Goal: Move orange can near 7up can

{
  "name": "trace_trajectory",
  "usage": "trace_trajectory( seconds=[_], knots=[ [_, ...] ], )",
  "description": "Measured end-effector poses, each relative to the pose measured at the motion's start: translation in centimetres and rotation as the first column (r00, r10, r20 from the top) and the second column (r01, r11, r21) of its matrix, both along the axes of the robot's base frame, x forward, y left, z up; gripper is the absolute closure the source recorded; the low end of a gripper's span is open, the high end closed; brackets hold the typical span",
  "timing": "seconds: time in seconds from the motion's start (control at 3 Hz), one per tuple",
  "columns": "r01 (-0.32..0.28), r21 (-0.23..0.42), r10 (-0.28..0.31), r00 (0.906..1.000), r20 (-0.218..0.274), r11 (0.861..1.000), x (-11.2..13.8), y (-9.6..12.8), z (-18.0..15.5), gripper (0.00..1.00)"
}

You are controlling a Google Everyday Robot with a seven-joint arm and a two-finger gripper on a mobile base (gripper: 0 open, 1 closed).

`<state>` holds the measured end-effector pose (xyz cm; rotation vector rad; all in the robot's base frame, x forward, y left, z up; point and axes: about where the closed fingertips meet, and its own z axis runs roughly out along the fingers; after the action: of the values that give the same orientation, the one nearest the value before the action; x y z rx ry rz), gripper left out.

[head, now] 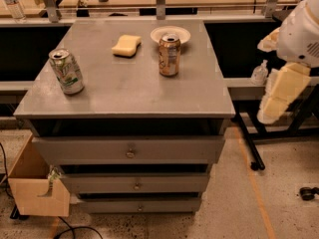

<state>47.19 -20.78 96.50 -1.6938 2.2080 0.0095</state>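
Note:
The orange can (169,55) stands upright on the grey cabinet top (134,91), right of centre toward the back. The 7up can (66,71) stands upright near the left edge, well apart from the orange can. My gripper (273,106), with cream-coloured fingers, hangs off the right side of the cabinet, beyond its right edge and well above the height of the top. It holds nothing and is far from both cans.
A yellow sponge (126,45) and a white plate (171,33) lie at the back of the top, the plate just behind the orange can. A cardboard box (35,185) sits on the floor at lower left. A small bottle (259,73) stands on a ledge at right.

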Motion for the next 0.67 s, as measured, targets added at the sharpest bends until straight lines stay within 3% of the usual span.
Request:
trace_trajectory(
  seconds=[0.33, 0.67],
  knots=[
    [0.046, 0.186, -0.04, 0.9986, -0.036, 0.982, 6.28, 1.6, -3.55, 0.0],
    [0.045, 0.186, -0.04, 0.9986, -0.035, 0.982, 6.27, 1.61, -3.51, 0.0]
  ],
)
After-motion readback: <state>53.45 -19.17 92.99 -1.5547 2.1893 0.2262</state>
